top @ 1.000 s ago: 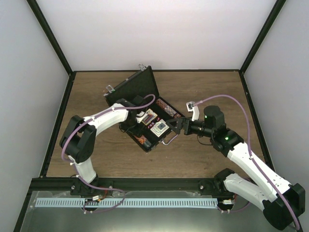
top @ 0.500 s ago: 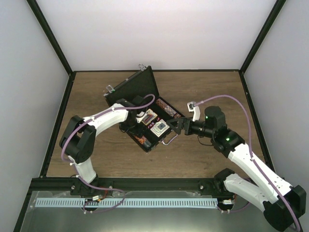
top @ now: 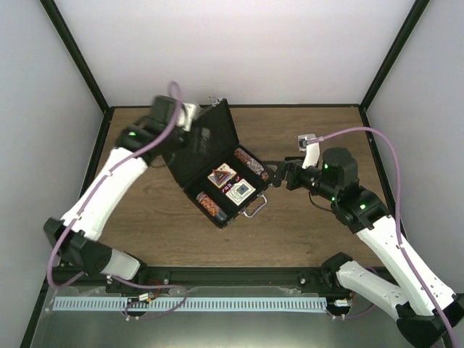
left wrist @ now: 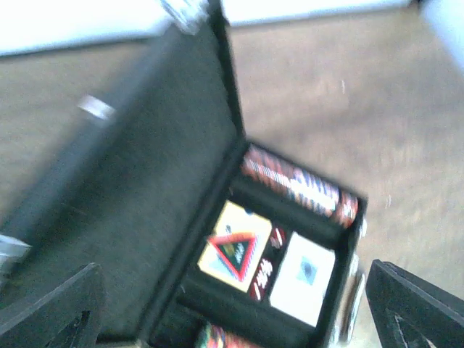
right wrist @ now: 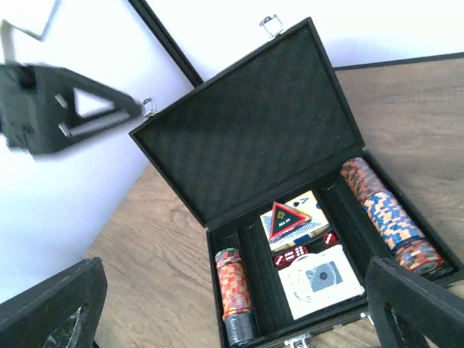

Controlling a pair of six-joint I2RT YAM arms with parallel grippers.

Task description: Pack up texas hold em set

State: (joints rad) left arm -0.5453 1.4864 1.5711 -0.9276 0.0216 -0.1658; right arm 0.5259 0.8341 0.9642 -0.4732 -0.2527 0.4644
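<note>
Fingers (left wrist: pixel 51 315) of left gripper (top: pixel 190 114) spread above open case (top: pixel 203 156); right gripper (top: pixel 278 177) beside.

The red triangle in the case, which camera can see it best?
The right wrist view. There the red triangle is close and sharp, lying on a card deck in the open case. The left wrist view shows it too, but blurry. The top external view shows it only as a tiny shape.
</note>
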